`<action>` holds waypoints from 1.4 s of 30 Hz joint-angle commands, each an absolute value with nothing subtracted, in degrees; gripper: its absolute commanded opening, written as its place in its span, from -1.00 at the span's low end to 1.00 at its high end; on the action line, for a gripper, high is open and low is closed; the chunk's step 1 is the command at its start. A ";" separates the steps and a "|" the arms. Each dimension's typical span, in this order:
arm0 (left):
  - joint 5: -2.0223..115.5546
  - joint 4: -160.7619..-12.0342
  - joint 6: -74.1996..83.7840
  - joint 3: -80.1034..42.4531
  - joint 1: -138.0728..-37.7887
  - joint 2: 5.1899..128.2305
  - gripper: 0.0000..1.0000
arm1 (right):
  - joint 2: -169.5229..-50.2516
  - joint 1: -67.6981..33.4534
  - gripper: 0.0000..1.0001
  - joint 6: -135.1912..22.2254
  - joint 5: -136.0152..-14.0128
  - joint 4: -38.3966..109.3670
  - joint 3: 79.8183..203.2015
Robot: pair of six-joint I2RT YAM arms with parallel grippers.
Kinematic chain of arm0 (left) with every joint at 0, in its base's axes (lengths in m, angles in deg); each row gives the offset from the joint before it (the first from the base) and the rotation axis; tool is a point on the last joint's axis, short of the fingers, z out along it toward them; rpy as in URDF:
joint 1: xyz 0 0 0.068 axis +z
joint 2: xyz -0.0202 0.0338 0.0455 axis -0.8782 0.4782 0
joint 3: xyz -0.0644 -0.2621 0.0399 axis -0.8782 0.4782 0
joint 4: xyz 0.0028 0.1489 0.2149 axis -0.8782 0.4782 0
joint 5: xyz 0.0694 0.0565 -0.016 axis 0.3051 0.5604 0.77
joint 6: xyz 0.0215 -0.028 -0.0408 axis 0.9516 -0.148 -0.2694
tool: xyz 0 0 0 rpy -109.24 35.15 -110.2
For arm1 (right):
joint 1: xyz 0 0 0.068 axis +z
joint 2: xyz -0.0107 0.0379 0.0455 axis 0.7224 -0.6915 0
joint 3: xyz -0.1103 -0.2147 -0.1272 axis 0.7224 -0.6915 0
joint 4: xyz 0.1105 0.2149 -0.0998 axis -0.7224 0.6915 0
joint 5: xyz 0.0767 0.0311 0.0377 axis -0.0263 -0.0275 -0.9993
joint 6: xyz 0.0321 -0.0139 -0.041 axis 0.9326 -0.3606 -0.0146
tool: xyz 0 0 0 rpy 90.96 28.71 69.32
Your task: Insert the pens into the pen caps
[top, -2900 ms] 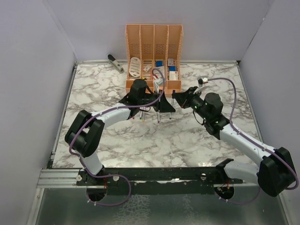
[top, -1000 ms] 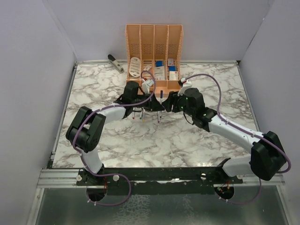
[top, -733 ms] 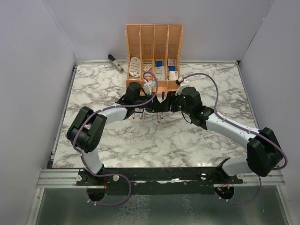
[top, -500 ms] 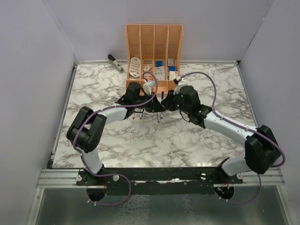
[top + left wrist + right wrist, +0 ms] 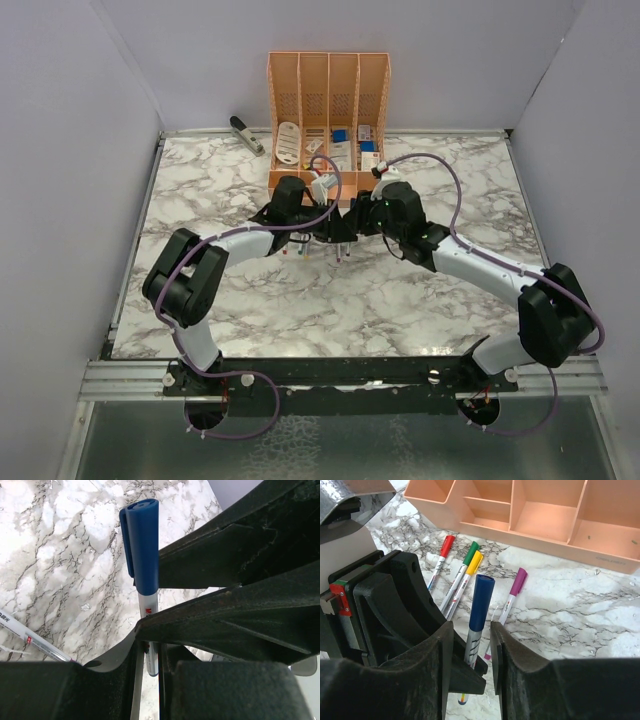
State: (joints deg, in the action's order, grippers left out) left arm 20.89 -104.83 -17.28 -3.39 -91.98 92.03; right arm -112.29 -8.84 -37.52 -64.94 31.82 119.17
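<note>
The final capping looks almost done: the left claw pinches the blue pen upright above the worktop, blue cap seated on its tip, the right claw spread either side of it, so next probably calls for a check press, then setting it down

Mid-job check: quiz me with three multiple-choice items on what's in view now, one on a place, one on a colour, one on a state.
1. Where on the table do the four loose pens lie?
A) at its near edge
B) just in front of the organiser
C) in its far left corner

2. What colour is the cap on the raised pen?
A) red
B) yellow
C) blue

3. How is the left hand?
A) shut on the raised pen
B) open over the table
C) shut on nothing

Answers:
1 B, they lie flat just short of the organiser's front wall.
2 C, both wrist views show it blue.
3 A, its fingers clamp the barrel.
</note>
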 commanded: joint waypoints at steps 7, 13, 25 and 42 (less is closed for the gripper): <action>19.57 -106.60 -16.33 -5.44 -92.42 89.83 -1.00 | -113.30 -8.72 -0.60 -38.18 -62.10 32.90 120.90; 20.23 -106.52 -16.50 -4.93 -92.37 89.33 -0.48 | -114.57 -8.73 -0.98 -37.38 -61.32 34.25 121.30; 27.22 -96.77 -10.83 0.42 -92.32 84.24 -0.14 | -120.30 -8.72 -0.99 -36.11 -53.53 40.36 125.30; 40.64 -88.34 -6.05 5.57 -90.24 75.18 -0.10 | -137.39 -8.80 -0.98 -35.17 -53.45 44.12 133.85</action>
